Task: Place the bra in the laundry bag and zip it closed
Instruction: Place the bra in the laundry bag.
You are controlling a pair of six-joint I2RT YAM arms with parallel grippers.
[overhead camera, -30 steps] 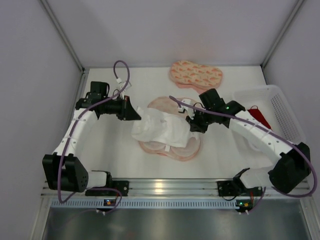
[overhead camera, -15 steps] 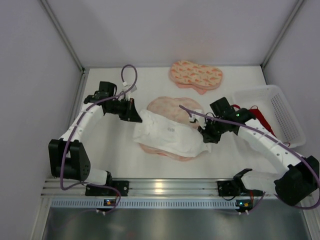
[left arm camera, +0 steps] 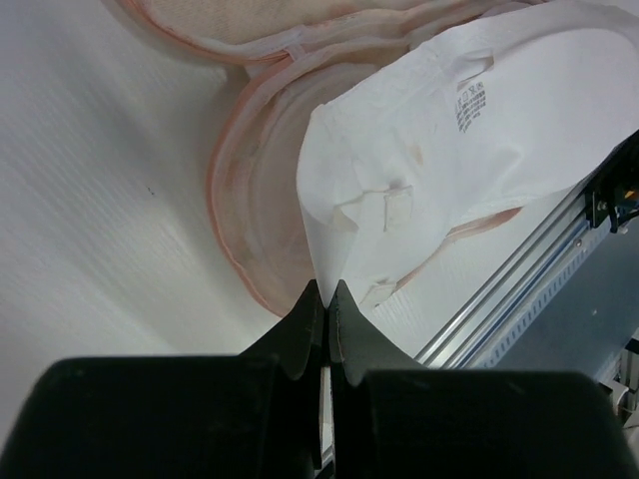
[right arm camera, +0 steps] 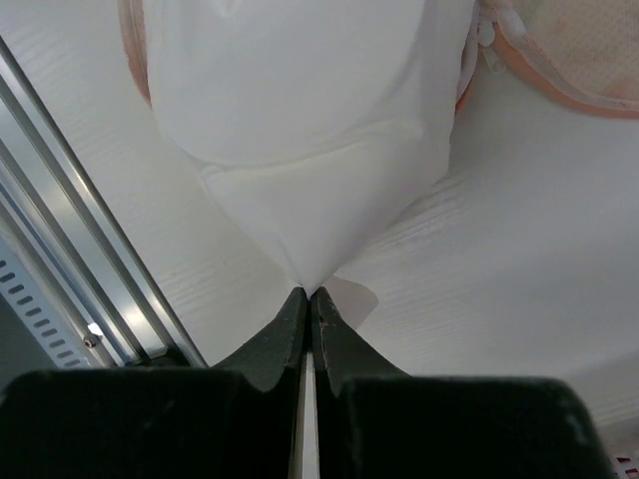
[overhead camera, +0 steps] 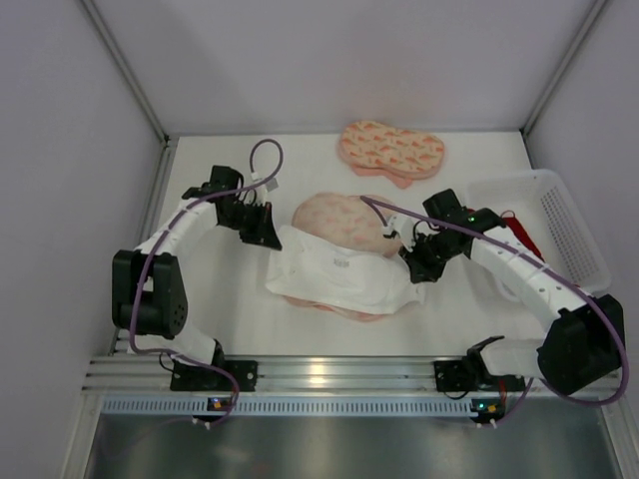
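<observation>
The laundry bag (overhead camera: pixel 337 216) lies open in the middle of the table, pale pink inside. A white padded bra (overhead camera: pixel 339 271) is stretched across its near half. My left gripper (overhead camera: pixel 275 235) is shut on the white bra's left end (left arm camera: pixel 449 170), pinched at the fingertips (left arm camera: pixel 326 286). My right gripper (overhead camera: pixel 411 274) is shut on its right end (right arm camera: pixel 300 100), pinched at the tips (right arm camera: pixel 308 289). The bag's rim shows in both the left wrist view (left arm camera: pixel 265 190) and the right wrist view (right arm camera: pixel 589 60). A red bra (overhead camera: pixel 517 232) lies in the white basket, away from both grippers.
The twin patterned pouch (overhead camera: pixel 391 150) lies closed at the back. The white mesh basket (overhead camera: pixel 574 225) stands at the right edge. The metal rail (overhead camera: pixel 319 374) runs along the near edge, close in front of the bag.
The right gripper has moved right and toward the near edge, the left gripper has shifted slightly. The white bra has been pulled out flat and lower over the bag's near half.
</observation>
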